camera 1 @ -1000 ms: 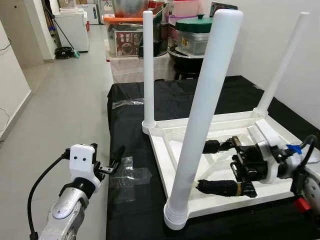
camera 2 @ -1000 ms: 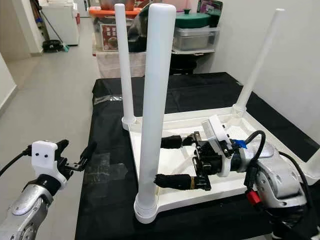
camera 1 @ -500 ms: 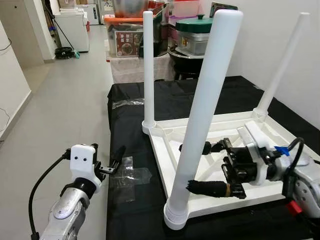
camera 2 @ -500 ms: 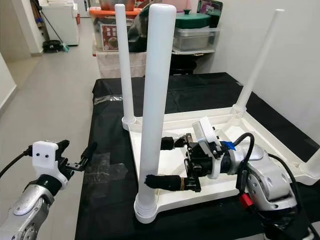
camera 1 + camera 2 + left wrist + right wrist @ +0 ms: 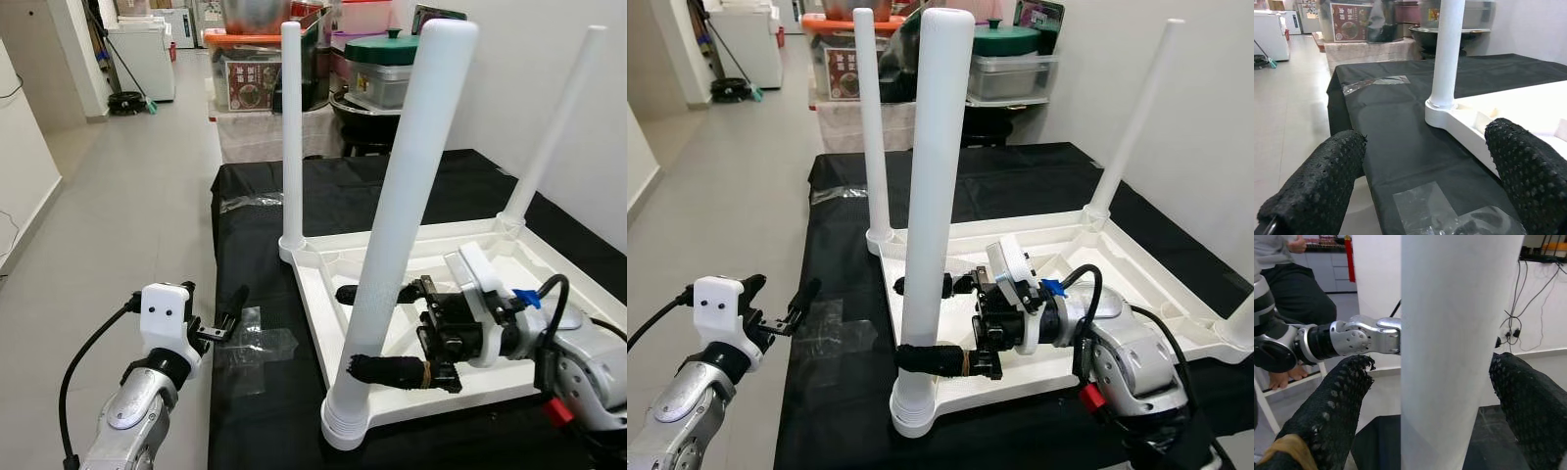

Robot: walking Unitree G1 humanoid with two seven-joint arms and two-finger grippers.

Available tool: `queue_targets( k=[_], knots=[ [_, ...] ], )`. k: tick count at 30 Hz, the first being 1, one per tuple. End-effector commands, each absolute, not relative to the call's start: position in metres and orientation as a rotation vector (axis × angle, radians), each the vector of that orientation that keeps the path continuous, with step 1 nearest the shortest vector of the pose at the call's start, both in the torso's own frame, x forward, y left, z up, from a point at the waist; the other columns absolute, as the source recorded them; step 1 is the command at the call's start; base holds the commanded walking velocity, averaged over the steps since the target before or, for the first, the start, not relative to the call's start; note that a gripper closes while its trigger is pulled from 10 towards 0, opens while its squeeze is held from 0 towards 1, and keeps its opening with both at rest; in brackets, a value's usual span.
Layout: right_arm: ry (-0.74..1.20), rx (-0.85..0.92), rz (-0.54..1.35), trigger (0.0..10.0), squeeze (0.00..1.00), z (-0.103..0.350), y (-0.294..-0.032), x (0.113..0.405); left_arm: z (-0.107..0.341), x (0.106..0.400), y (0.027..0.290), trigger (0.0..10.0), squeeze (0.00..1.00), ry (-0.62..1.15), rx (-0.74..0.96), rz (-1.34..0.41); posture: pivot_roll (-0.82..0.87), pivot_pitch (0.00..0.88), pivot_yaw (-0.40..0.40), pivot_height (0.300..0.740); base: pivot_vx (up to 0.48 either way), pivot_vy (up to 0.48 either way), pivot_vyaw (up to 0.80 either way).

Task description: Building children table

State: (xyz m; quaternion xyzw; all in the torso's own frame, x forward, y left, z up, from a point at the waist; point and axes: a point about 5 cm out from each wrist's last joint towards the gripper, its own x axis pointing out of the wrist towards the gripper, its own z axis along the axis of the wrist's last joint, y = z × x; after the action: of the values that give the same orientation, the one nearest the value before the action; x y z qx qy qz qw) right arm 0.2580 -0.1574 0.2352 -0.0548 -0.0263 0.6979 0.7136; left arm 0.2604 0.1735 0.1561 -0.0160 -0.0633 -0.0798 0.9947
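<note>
White plastic table (image 5: 509, 257) upside down on black cloth, legs upright.

We see bright, even indoor light and sharp head views; tape (image 5: 257, 343) on the black cloth (image 5: 265, 255) glares, and close wrist-view fingers (image 5: 1317, 191) blur softly.

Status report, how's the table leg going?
Right gripper open, straddling near leg. Left gripper open, idle off the table edge. Upturned tabletop, four legs standing.
</note>
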Motion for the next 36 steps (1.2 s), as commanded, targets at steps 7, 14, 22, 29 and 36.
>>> queue_targets(
  k=[7, 14, 22, 29, 36],
  knots=[
    [-0.073, -0.144, 1.556, 9.7, 0.0, 0.233, -0.145, 0.26, 0.153, 0.261, 0.172, 10.0, 0.0, -0.116, -0.038, -0.16, 0.07, 0.0, -0.058, 0.74, 0.0, 0.0, 0.0],
    [-0.088, -0.151, 1.543, 9.3, 0.0, 0.231, -0.138, 0.263, 0.152, 0.261, 0.171, 10.0, 0.0, -0.115, -0.038, -0.16, 0.08, 0.0, -0.059, 0.74, 0.0, 0.0, 0.0],
    [-0.099, -0.156, 1.519, 6.3, 0.0, 0.23, -0.135, 0.265, 0.152, 0.261, 0.171, 10.0, 0.0, -0.115, -0.037, -0.159, 0.08, 0.0, -0.059, 0.74, 0.0, 0.0, 0.0],
    [-0.102, -0.154, 1.506, 5.8, 0.0, 0.229, -0.134, 0.265, 0.151, 0.261, 0.171, 10.0, 0.0, -0.113, -0.038, -0.162, 0.07, 0.0, -0.057, 0.74, 0.0, 0.0, 0.0],
    [-0.108, -0.147, 1.483, 0.0, 0.0, 0.229, -0.134, 0.266, 0.15, 0.262, 0.17, 10.0, 0.0, -0.112, -0.039, -0.164, 0.07, 0.0, -0.056, 0.74, 0.0, 0.0, 0.0]
  ],
)
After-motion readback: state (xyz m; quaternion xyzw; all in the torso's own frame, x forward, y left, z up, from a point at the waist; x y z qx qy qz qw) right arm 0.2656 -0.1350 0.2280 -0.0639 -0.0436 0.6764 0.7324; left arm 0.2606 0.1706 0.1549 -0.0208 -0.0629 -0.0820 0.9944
